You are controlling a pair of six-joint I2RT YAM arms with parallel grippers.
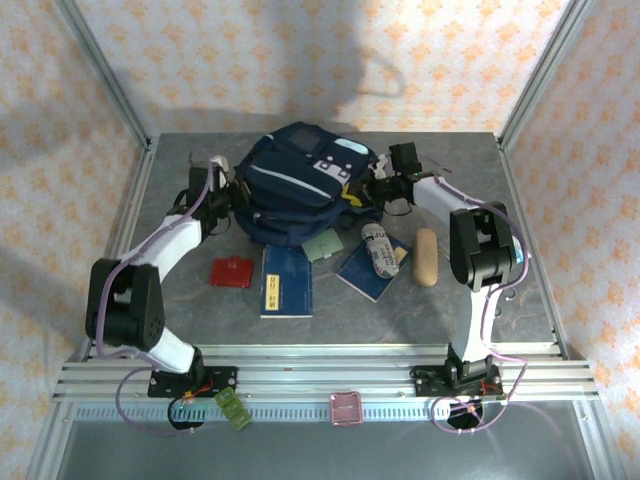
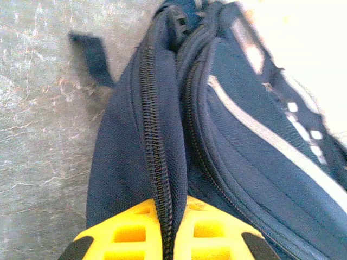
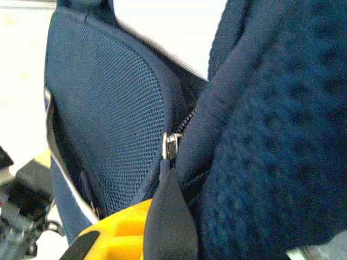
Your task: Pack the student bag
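Observation:
The student bag [image 1: 295, 185], navy with pale stripes, lies at the back middle of the table. My left gripper [image 1: 232, 192] is at its left side. In the left wrist view the yellow fingers [image 2: 130, 233] are shut on a fold of the bag's fabric [image 2: 124, 162] with a closed zipper [image 2: 154, 135] running along it. My right gripper [image 1: 372, 187] is at the bag's right side. In the right wrist view this gripper [image 3: 165, 211] is shut on the dark zipper pull tab [image 3: 169, 216] below the metal slider [image 3: 171, 145], between a mesh panel [image 3: 114, 114] and a padded strap [image 3: 282, 135].
In front of the bag lie a red wallet [image 1: 232, 271], a blue book [image 1: 287, 281], a green card [image 1: 323, 244], a second blue notebook [image 1: 365, 272], a grey-white tube [image 1: 380, 250] and a tan case [image 1: 426, 256]. A green item [image 1: 232, 408] and a pink one [image 1: 346, 408] sit on the front rail.

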